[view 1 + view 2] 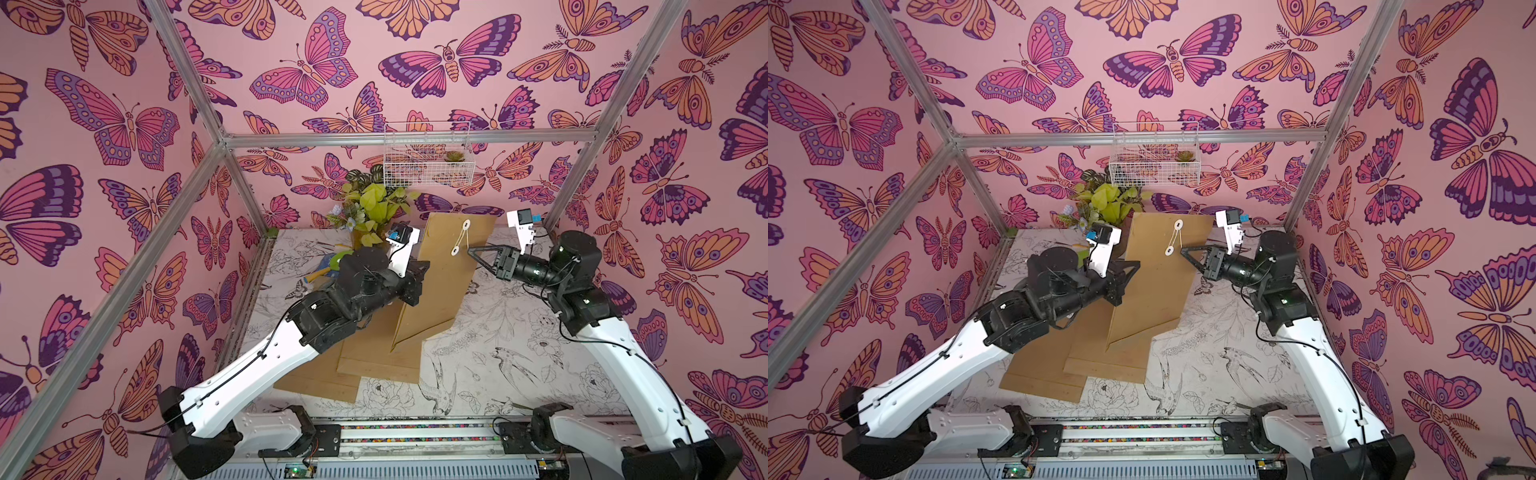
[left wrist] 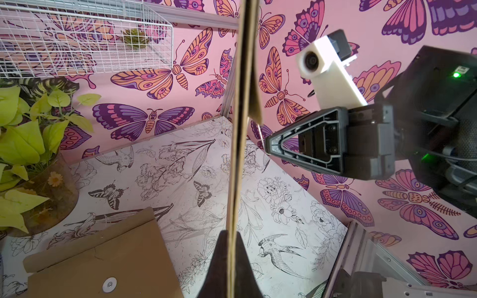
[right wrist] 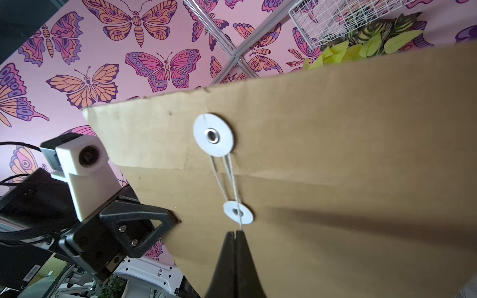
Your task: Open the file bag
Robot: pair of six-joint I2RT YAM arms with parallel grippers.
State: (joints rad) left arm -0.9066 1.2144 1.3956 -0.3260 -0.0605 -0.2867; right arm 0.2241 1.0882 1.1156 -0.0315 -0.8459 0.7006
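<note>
Left gripper point(image 2: 230, 235) jaws clamp the upright file bag point(image 1: 440, 286); right gripper point(image 1: 470, 251) jaws pinch the string point(image 1: 462, 237) at 3 o'clock of the lower disc point(image 1: 455, 250); unwinding remains, flap shut

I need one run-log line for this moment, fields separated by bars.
left tool: shut on file bag, held upright | right tool: shut on string | flap: closed | string: around both discs
</note>
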